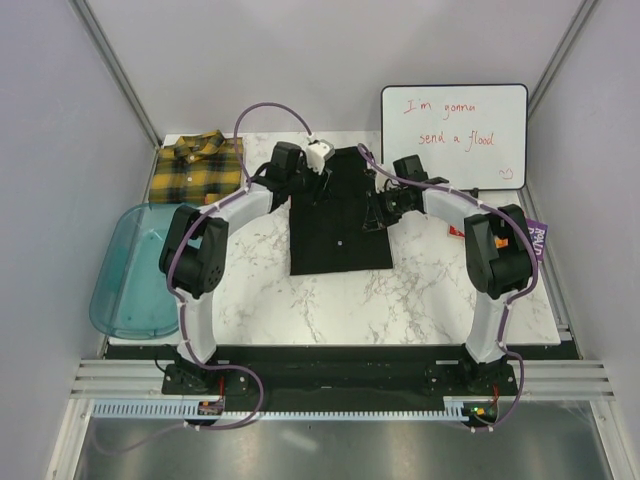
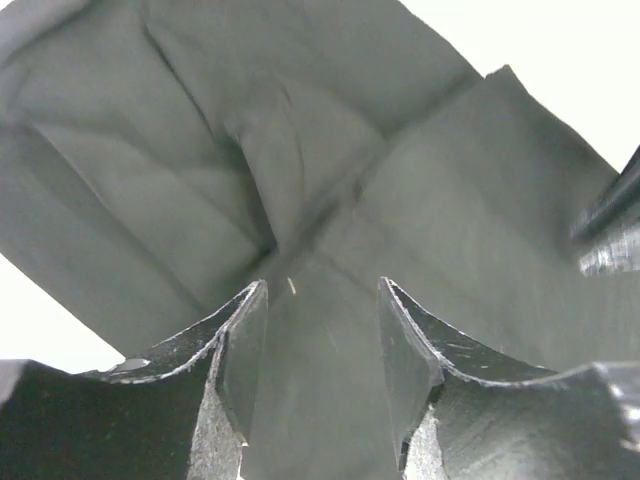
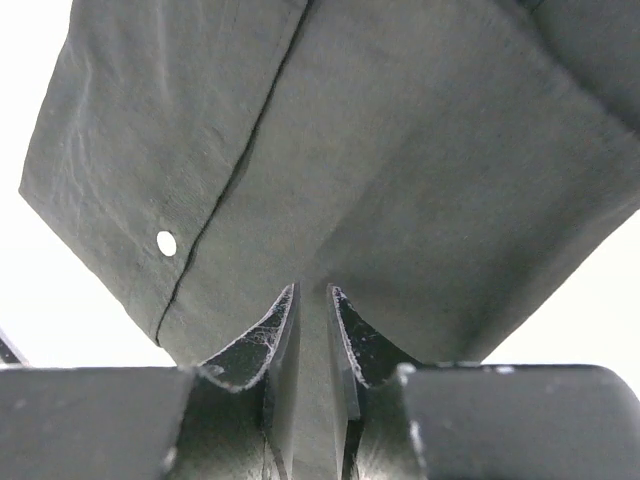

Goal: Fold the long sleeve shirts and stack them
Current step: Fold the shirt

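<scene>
Right fingers [image 3: 283, 330]: nearly together, opening just above the black shirt [image 1: 340, 225].
Left fingers [image 2: 245, 340]: apart, with black cloth filling the gap. Creases run toward that gap, but I cannot tell whether the fingers pinch the cloth or only straddle it.
Hidden: from above, both wrists sit over the black shirt's far corners, left on the left corner and right on the right edge. The dark fingers merge with the dark cloth there, and I can make out no collar or sleeves.
Cut off: each wrist camera gets only a patch of the black shirt, and everything past its edge is blown out to white.
Button [image 3: 166, 242]: one small white dot beside a seam, left of the right fingers.
Black shirt: a flat rectangle, mid-counter [image 1: 330, 300].
Plaid shirt [image 1: 197, 168]: folded, left of the black shirt's far corner, apart from it.
Tub [image 1: 130, 270]: translucent blue, further left, overhanging the counter edge.
Whiteboard [image 1: 453, 135]: right of the black shirt's far end, with red handwriting.
Purple item [image 1: 535, 240]: on the counter beyond the right arm, lettering partly readable.
</scene>
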`<state>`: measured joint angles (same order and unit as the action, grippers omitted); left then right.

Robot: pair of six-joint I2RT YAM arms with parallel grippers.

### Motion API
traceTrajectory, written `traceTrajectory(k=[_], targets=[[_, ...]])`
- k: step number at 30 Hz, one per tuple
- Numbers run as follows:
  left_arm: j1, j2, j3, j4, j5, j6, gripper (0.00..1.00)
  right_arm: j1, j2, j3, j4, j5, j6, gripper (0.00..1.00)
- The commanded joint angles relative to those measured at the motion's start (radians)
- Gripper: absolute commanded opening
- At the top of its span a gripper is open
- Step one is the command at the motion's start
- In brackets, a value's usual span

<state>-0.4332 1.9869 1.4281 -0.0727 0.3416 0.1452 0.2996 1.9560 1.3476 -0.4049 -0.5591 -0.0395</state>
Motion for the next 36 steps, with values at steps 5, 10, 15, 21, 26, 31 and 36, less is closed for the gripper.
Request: traceTrajectory(k=[5, 10, 15, 21, 26, 31, 36], targets=[[0.045, -0.043, 0.052, -0.031, 0.114, -0.032, 0.6, -0.001, -0.006, 0.12, -0.008, 0.039, -0.114, 0.25], [0.047, -0.092, -0.033, -0.231, 0.195, -0.067, 0.62, 0.01, 0.109, 0.208, -0.02, 0.033, -0.148, 0.25], [0.051, -0.018, -0.092, -0.274, 0.209, -0.127, 0.61, 0.032, 0.179, 0.17, -0.029, 0.019, -0.129, 0.25], [0.108, 0.024, -0.162, -0.345, 0.267, -0.173, 0.57, 0.064, 0.172, 0.027, -0.012, -0.015, -0.103, 0.25], [0.129, -0.095, -0.317, -0.392, 0.345, -0.147, 0.56, 0.133, 0.046, -0.146, 0.014, -0.074, -0.06, 0.27], [0.172, -0.258, -0.362, -0.417, 0.396, -0.026, 0.63, 0.13, -0.116, -0.188, -0.009, -0.125, -0.029, 0.33], [0.134, -0.567, -0.5, -0.4, 0.321, 0.254, 0.67, 0.118, -0.154, -0.114, -0.043, -0.088, -0.097, 0.33]])
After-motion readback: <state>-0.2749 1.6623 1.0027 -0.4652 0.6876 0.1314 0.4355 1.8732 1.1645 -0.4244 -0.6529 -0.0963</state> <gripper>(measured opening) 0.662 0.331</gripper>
